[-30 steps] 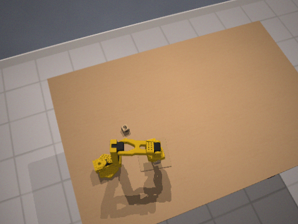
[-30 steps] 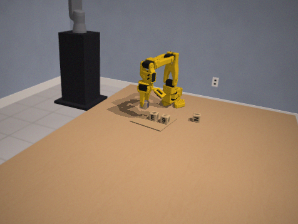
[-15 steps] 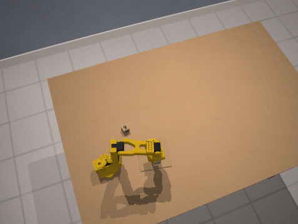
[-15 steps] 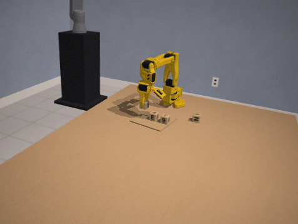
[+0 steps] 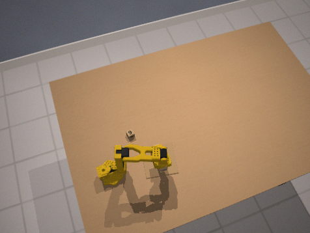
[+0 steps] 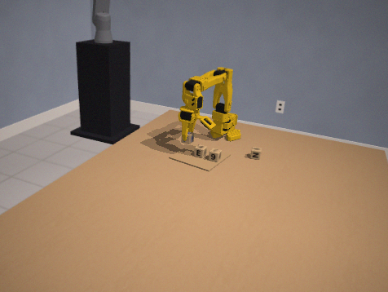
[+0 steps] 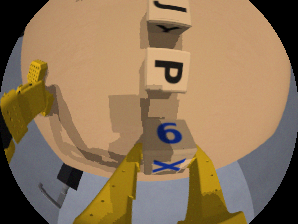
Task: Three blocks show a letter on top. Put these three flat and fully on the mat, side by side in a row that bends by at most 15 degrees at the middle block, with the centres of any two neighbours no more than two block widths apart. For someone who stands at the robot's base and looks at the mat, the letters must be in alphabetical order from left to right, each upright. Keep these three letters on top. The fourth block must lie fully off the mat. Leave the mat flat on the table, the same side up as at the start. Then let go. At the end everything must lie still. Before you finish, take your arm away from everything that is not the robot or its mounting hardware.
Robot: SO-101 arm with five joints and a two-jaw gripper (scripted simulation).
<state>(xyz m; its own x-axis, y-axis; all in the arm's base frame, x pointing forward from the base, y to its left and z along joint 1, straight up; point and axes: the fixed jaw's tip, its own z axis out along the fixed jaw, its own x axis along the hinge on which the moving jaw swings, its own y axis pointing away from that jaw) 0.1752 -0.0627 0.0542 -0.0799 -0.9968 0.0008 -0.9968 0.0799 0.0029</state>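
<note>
1. The gripper [image 6: 195,134] [image 7: 165,153] is narrowed around a greyish block [image 6: 188,139] [image 7: 169,135], whose visible faces carry a blue 6-like mark and an X in the wrist view; whether it touches the mat, I cannot tell.
2. The thin mat [image 5: 153,173] [image 6: 209,167] serves as the tray here, carrying two pale blocks.
3. In the wrist view, the P block [image 6: 200,152] [image 7: 168,71] lies at twelve o'clock from the held one, letter up.
4. The J block [image 6: 214,155] [image 7: 169,11] is beyond it, also at twelve o'clock, with a Y on its side.
5. The fourth block [image 5: 130,133] [image 6: 256,153] sits on the table [image 5: 195,97] [image 6: 183,224], off the mat, at ten o'clock from it in the top view.
6. In the exterior view, a black pedestal [image 6: 103,90] bearing a grey arm [image 6: 103,30] stands at ten o'clock from the mat.

Over the last 1.0 s I can make out no clear shift in my arm [image 5: 140,153] [image 6: 212,81] or my claw [image 5: 163,165] [image 6: 187,137] [image 7: 167,153], from the top or the exterior view. Any movement of the blue-marked block [image 6: 190,139] [image 7: 167,142] in my grip is too small to tell, and my wrist view has 0 earlier pictures to compare.
</note>
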